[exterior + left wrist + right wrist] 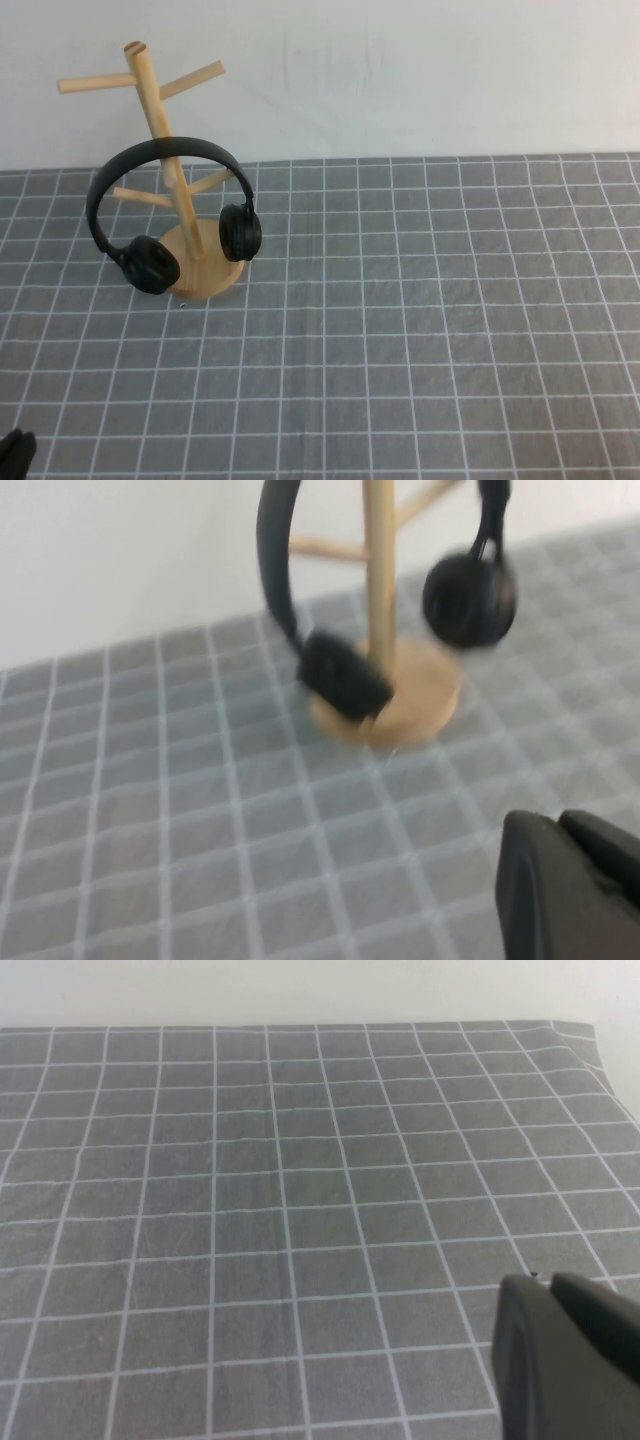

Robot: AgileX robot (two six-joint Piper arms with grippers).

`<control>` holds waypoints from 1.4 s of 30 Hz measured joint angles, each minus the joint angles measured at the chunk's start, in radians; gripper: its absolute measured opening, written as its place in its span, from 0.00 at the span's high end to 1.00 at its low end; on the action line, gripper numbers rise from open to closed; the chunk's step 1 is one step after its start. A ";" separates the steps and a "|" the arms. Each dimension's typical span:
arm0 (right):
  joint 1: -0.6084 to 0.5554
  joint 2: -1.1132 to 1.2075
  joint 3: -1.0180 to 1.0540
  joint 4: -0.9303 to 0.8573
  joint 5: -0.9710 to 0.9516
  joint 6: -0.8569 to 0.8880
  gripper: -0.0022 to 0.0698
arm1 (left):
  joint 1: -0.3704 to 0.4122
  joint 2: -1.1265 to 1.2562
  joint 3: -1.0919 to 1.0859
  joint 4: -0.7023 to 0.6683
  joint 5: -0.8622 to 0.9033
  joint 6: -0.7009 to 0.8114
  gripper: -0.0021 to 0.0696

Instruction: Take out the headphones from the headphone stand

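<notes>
Grey checked cloth (420, 330), seemingly white wall (400, 70).

Stand (170, 180) at the bench's far left, headphones (160, 215) hung on it; left gripper (15, 455) near-left corner

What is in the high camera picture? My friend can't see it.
Black headphones hang on a wooden headphone stand at the far left of a grey checked tablecloth. The left gripper peeks in at the near left corner; the right gripper is out of sight.

Tabletop test bench: grid cloth (420, 330), white wall (400, 70)
</notes>
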 joint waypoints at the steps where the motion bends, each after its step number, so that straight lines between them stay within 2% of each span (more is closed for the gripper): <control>1: 0.000 0.000 0.000 0.000 0.000 0.000 0.98 | 0.000 0.000 0.000 0.000 -0.032 -0.016 0.98; 6: 0.000 0.000 0.000 0.000 0.000 0.000 0.98 | 0.000 0.000 0.000 0.005 -0.282 -0.038 0.98; 13: 0.000 0.000 0.000 0.000 0.000 0.000 0.98 | 0.000 0.000 0.000 0.019 -0.773 -0.038 0.98; 19: 0.000 0.000 0.000 0.000 0.000 0.000 0.98 | 0.000 0.000 0.000 -0.004 -0.938 0.009 0.98; 24: 0.000 0.000 0.000 0.000 0.000 0.000 0.98 | 0.000 0.000 0.000 -0.163 -1.107 0.032 0.98; 26: 0.000 0.000 0.000 0.000 0.000 0.000 0.98 | 0.000 0.000 0.000 -0.280 -1.215 0.041 0.98; 29: 0.000 0.000 0.000 0.000 0.000 0.000 0.98 | 0.000 -0.002 -0.048 -0.448 -1.284 0.050 0.98; 31: 0.000 0.000 0.000 0.000 0.000 0.000 0.98 | 0.000 -0.002 -0.118 -0.533 -1.265 0.069 0.98; 33: 0.000 0.000 0.000 0.000 0.000 0.000 0.98 | 0.000 -0.002 -0.226 -0.572 -1.162 0.118 0.98; 38: 0.000 0.000 0.000 0.000 0.000 0.000 0.98 | 0.000 0.016 -0.556 -0.575 -0.531 0.301 0.98; 42: 0.000 0.000 0.000 0.000 0.000 0.000 0.98 | 0.000 0.114 -0.726 -0.556 -0.235 0.426 0.98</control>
